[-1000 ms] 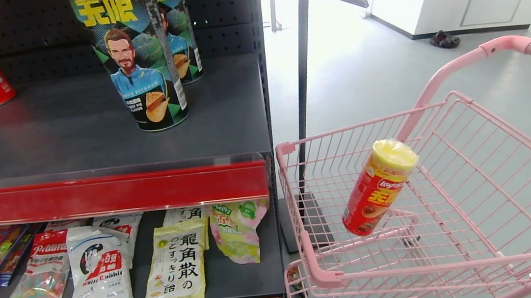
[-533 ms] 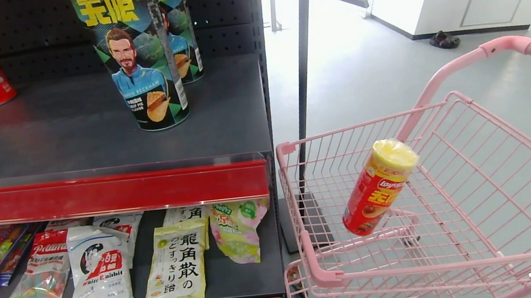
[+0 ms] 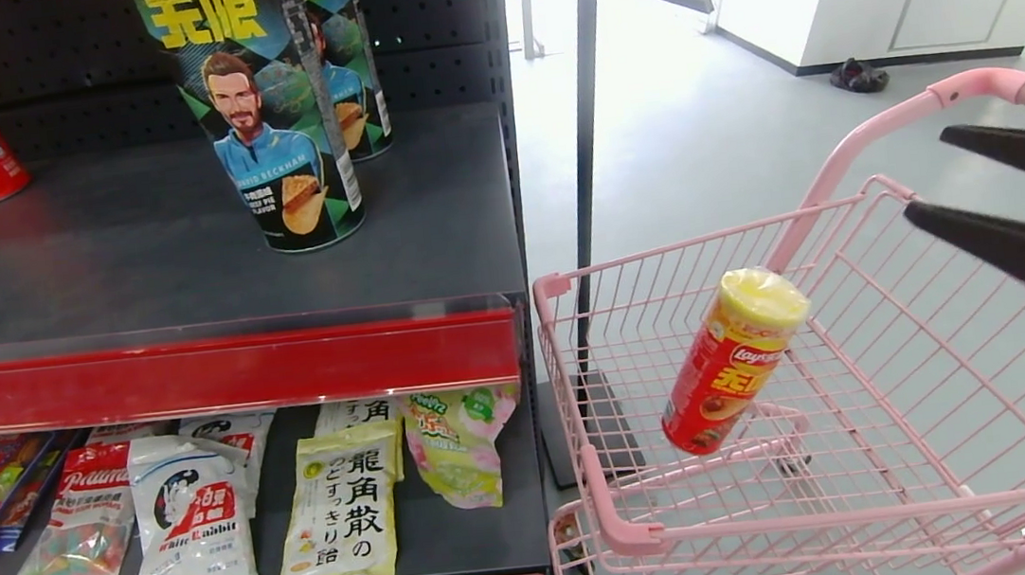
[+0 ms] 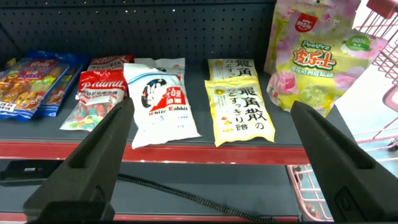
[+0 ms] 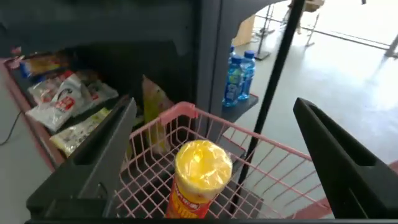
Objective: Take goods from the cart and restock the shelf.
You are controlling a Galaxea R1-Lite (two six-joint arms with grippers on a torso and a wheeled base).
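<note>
light: bright | glare: floor [image 3: 645, 102] (washed white) | dim: lower shelf [image 3: 462, 536]

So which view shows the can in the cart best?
The head view: the can shows full length, leaning inside the cart. The right wrist view gives mainly its yellow lid from above, lower part cut off. The left wrist view faces bags on the lower shelf.

pink cart [image 3: 624, 533], red can [image 3: 719, 390], seemingly yellow lid [image 3: 761, 297]

Left pincer [image 4: 211, 118] and right pincer [image 3: 927, 172] bear long matte black fingers [image 3: 1003, 241] (wedge-shaped, tapering to narrow tips)
</note>
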